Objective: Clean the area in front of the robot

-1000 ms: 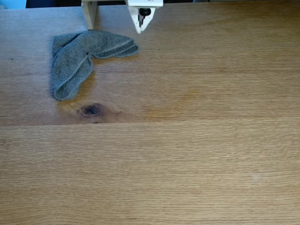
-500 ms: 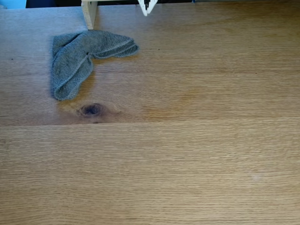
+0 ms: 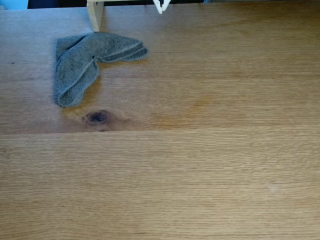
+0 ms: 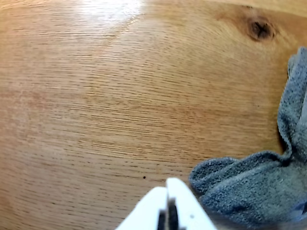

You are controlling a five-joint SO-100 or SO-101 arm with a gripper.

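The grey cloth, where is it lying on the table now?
In the fixed view the grey cloth lies folded at the upper left of the oak tabletop, just below the wooden post and above the dark knot.

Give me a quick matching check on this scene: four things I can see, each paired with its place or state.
Things:
1. grey cloth
2. dark knot
3. wooden post
4. gripper

Places or states:
A. upright at the fixed view's top edge
B. fingers together, tips close beside the cloth's edge in the wrist view
C. crumpled, lying on the table
D. in the wood just below the cloth in the fixed view

Pairs: 1-C, 2-D, 3-A, 4-B
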